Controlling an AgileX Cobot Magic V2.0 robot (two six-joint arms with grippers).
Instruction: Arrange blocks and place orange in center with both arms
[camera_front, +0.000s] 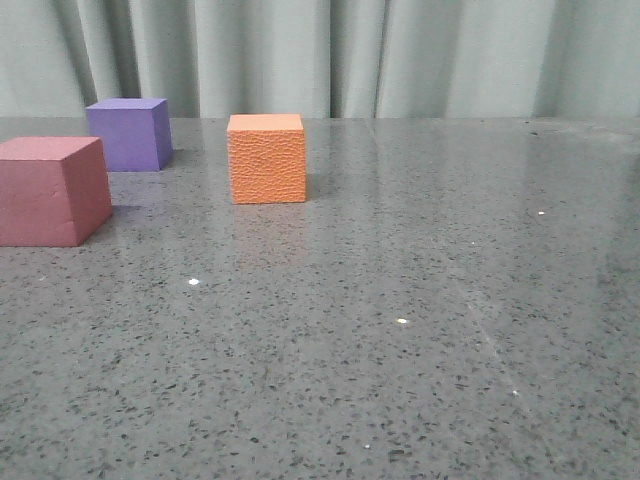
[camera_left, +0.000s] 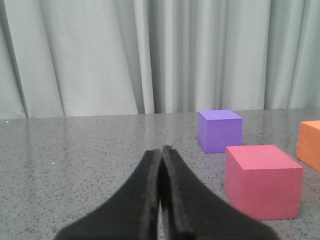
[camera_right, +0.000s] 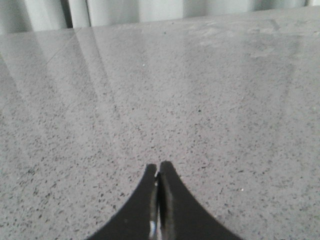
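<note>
In the front view the orange pebbled cube (camera_front: 267, 158) stands on the table left of the middle. The purple cube (camera_front: 129, 133) stands further back to its left. The dusty-red cube (camera_front: 52, 190) stands nearest at the left edge. No gripper shows in the front view. In the left wrist view my left gripper (camera_left: 161, 150) is shut and empty, with the dusty-red cube (camera_left: 262, 181), the purple cube (camera_left: 219, 130) and an edge of the orange cube (camera_left: 310, 144) off to one side. In the right wrist view my right gripper (camera_right: 158, 166) is shut and empty over bare table.
The grey speckled table (camera_front: 400, 330) is glossy. A pale green curtain (camera_front: 400, 50) hangs behind its far edge.
</note>
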